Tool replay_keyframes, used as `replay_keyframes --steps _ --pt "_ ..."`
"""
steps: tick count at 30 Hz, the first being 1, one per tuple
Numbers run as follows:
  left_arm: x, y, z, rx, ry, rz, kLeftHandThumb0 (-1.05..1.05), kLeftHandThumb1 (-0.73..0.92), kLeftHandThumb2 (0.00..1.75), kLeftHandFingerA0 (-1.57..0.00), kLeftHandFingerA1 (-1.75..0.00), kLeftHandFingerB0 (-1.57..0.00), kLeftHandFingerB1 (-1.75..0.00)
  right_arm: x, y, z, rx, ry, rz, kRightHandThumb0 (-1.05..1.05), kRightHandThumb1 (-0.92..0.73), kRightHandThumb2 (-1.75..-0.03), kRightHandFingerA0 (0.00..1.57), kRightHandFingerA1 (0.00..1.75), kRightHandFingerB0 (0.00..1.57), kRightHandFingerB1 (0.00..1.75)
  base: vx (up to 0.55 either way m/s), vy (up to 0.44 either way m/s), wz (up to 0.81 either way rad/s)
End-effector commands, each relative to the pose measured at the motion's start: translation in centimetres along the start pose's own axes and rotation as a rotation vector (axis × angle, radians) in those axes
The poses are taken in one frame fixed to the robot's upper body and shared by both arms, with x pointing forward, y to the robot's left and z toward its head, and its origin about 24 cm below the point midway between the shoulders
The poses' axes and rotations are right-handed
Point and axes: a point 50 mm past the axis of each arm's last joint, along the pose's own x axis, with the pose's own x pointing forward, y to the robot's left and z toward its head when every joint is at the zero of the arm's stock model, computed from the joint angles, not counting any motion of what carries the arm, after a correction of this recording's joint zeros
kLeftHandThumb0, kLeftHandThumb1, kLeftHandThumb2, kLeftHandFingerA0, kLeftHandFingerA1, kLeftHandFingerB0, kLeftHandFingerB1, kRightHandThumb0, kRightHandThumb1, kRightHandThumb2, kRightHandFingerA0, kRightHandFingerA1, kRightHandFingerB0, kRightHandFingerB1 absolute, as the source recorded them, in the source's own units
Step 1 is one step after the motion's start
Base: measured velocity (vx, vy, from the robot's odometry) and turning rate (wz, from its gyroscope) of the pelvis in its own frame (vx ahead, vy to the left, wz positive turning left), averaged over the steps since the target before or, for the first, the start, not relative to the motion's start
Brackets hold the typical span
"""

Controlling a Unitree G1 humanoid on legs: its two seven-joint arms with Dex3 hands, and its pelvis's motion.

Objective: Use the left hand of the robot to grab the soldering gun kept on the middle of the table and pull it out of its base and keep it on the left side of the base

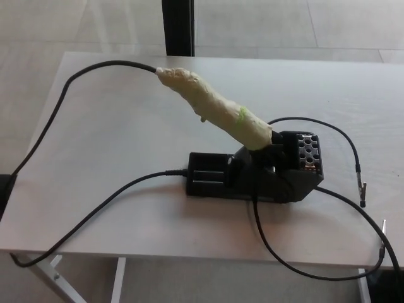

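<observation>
The soldering gun [214, 107] is a long handle wrapped in pale tape, with a green patch near its lower end. It leans up and to the left out of its black base [255, 173], which stands in the middle of the white table [126, 126]. A black cable [69, 85] runs from the handle's upper end off the table's left edge. Neither of my hands shows in the head view.
A second black cable [113, 199] leaves the base's left end and hangs over the front edge. Two thin leads with metal clips [363, 186] trail over the table's right side. The table's front edge lies close below the base. Behind the table stands a dark pillar [178, 26].
</observation>
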Motion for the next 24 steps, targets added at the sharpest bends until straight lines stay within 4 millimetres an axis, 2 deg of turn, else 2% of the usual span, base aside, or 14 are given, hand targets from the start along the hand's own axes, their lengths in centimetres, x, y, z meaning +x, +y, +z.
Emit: replay_keyframes --steps 1,2,3,4,5,6,7,8,12,13,18,20,23,24 --pt "-0.2 2.7 2.7 -0.211 -0.020 0.066 -0.62 0.79 0.62 -0.40 -0.85 -0.32 -0.65 -0.1 -1.4 1.4 0.146 -0.089 0.007 -1.05 -0.52 -0.99 0.67 1.50 0.00 1.54 0.00 0.000 0.00" --pt "-0.3 2.9 5.2 -0.234 -0.077 0.060 -0.63 0.78 0.62 -0.43 -0.87 -0.31 -0.66 -0.1 -1.4 1.3 0.131 -0.088 0.006 -1.05 -0.55 -0.93 0.67 1.51 0.00 1.50 0.00 0.000 0.00" --pt "-0.4 3.1 7.2 -0.239 -0.135 0.045 -0.65 0.77 0.63 -0.41 -0.88 -0.25 -0.67 -0.1 -1.4 1.2 0.124 -0.087 0.006 -1.04 -0.49 -1.25 0.83 1.29 0.17 0.96 0.00 0.000 0.00" --pt "-0.5 3.1 7.7 -0.240 -0.149 0.040 -0.65 0.77 0.63 -0.41 -0.88 -0.25 -0.67 -0.1 -1.4 1.2 0.124 -0.087 0.007 -1.04 -0.49 -1.25 0.83 1.29 0.17 0.96 0.00 0.000 0.07" --pt "-0.8 3.2 9.0 -0.228 -0.178 0.039 -0.67 0.78 0.63 -0.45 -0.87 -0.31 -0.65 -0.1 -1.4 1.2 0.120 -0.089 0.009 -1.05 -0.58 -0.93 0.71 1.53 0.09 1.40 0.00 0.000 0.00" --pt "-1.2 3.4 11.0 -0.226 -0.237 0.029 -0.66 0.77 0.63 -0.47 -0.87 -0.31 -0.67 -0.2 -1.4 1.2 0.111 -0.090 0.010 -1.05 -0.51 -1.26 0.81 1.27 0.18 0.96 0.00 0.000 0.00" --pt "-1.8 3.6 14.0 -0.212 -0.326 0.015 -0.68 0.79 0.64 -0.48 -0.85 -0.33 -0.63 -0.2 -1.4 1.2 0.099 -0.088 0.006 -1.04 -0.61 -0.91 0.64 1.48 0.02 1.43 0.00 0.000 0.00" --pt "-2.4 3.7 16.5 -0.199 -0.397 0.010 -0.69 0.74 0.62 -0.60 -0.82 -0.44 -0.60 -0.2 -1.5 1.1 0.103 -0.081 0.000 -1.04 -0.49 -1.21 0.76 1.23 0.29 1.01 0.00 0.000 0.00" --pt "-4.5 3.8 22.5 -0.209 -0.558 -0.051 -0.74 0.74 0.62 -0.49 -0.81 -0.37 -0.61 -0.2 -1.5 1.0 0.116 -0.079 0.005 -1.05 -0.51 -1.24 0.81 1.26 0.20 0.96 0.00 0.000 0.00" --pt "-5.1 3.7 24.0 -0.196 -0.598 -0.058 -0.72 0.74 0.62 -0.45 -0.71 -0.34 -0.56 -0.2 -1.5 1.0 0.118 -0.078 0.007 -1.05 -0.62 -0.85 0.68 1.50 0.03 1.39 0.00 0.000 0.00" --pt "-11.5 1.1 33.0 -0.070 -0.901 -0.119 -0.48 0.83 0.64 -0.30 -0.52 -0.26 -0.40 -0.2 -1.6 0.9 0.110 -0.077 0.011 -1.04 -0.62 -0.82 0.66 1.47 0.06 1.43 0.00 0.000 0.00" --pt "-14.2 -0.5 35.7 0.032 -1.021 -0.154 -0.57 0.63 0.90 -0.23 -0.56 -0.15 -0.48 -0.2 -1.6 0.9 0.110 -0.078 0.011 -1.05 -0.61 -0.86 0.76 1.46 0.11 1.42 0.00 0.000 0.00" --pt "-17.0 -2.8 38.2 0.208 -1.144 -0.167 -0.52 0.78 0.63 -0.28 -0.50 -0.21 -0.37 -0.2 -1.6 0.9 0.116 -0.076 0.007 -1.02 -0.48 -1.23 0.87 1.24 0.24 0.99 0.00 0.000 0.00" --pt "-17.3 -3.3 38.6 0.220 -1.155 -0.185 -0.52 0.77 0.63 -0.27 -0.47 -0.21 -0.36 -0.2 -1.6 0.9 0.122 -0.077 0.009 -1.04 -0.54 -0.96 0.75 1.40 0.04 1.48 0.00 0.000 0.00"
